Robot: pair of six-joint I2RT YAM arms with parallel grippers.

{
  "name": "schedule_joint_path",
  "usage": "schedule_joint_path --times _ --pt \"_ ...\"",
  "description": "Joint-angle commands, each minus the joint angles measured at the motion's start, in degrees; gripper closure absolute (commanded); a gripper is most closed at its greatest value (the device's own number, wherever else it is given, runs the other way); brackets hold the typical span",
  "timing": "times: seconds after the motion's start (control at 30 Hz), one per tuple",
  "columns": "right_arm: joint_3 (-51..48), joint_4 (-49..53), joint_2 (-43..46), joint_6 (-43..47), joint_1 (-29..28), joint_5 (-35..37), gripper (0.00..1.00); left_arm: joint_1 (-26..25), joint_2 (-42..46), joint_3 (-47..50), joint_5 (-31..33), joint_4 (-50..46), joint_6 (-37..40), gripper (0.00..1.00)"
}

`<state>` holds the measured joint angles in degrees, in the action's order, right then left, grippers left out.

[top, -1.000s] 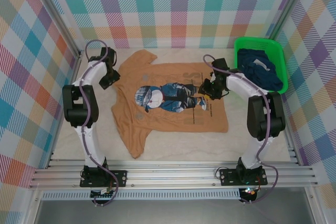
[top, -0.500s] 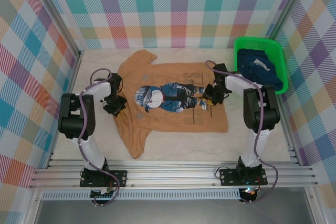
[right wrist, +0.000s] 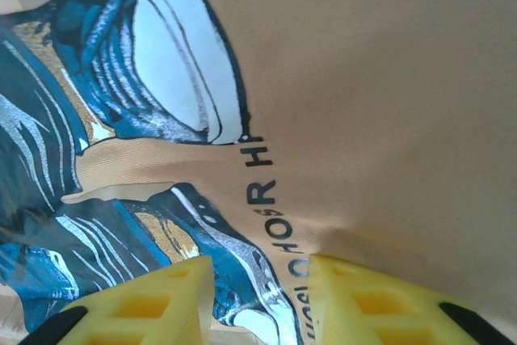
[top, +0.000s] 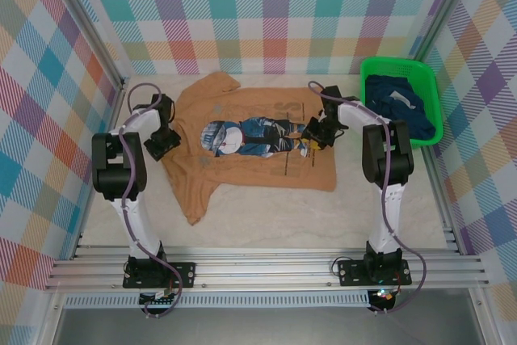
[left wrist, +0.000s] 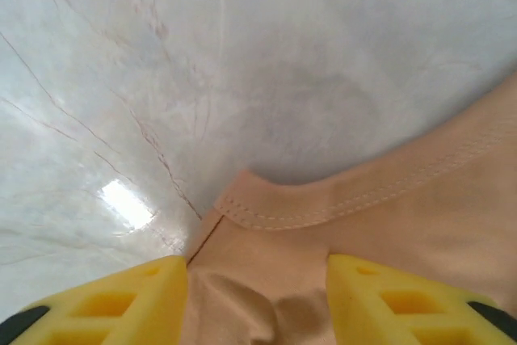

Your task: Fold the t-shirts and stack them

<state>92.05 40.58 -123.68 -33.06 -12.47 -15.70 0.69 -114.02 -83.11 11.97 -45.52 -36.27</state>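
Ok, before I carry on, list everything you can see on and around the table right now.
tan-orange t-shirt: one, blue-and-white figure print, spread flat mid-table
navy shirts: count unclear, dark blue, heaped in the basket
basket: one, bright green mesh, far right of the table
table: one, pale marbled top
walls: pastel plaid, on three sides
rails: silver metal, near edge
left gripper: yellow fingers, at the t-shirt's left edge, cloth between them
right gripper: yellow fingers, by the print's lettering, cloth between them
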Motion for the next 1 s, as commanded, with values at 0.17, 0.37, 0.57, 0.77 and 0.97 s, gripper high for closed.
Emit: schedule_joint_path --times 0.17,0.37,0.57,0.77,0.97 --pt "-6.8 0.4 16.6 2.5 -1.9 2.8 0.6 -20.9 18.8 9.4 3.2 -9.4 0.1 0.71" --pt "-21.3 -3.6 27.1 0.4 -2.7 -1.7 0.63 -34.8 22.1 19.8 -1.4 -13.3 -4.7 0.8" --pt "-29.5 -3.0 31.6 -0.2 -2.7 -2.6 0.63 -37.1 19.0 23.6 -1.8 -12.6 -2.5 0.71" --pt "-33.0 -2.6 32.3 -1.0 -2.7 -0.2 0.64 -37.4 16.2 25.4 -2.9 -9.7 0.4 0.72" --pt "-35.1 0.0 33.7 -3.2 -2.7 5.4 0.63 -37.4 12.5 25.8 -1.5 -8.5 1.6 0.8"
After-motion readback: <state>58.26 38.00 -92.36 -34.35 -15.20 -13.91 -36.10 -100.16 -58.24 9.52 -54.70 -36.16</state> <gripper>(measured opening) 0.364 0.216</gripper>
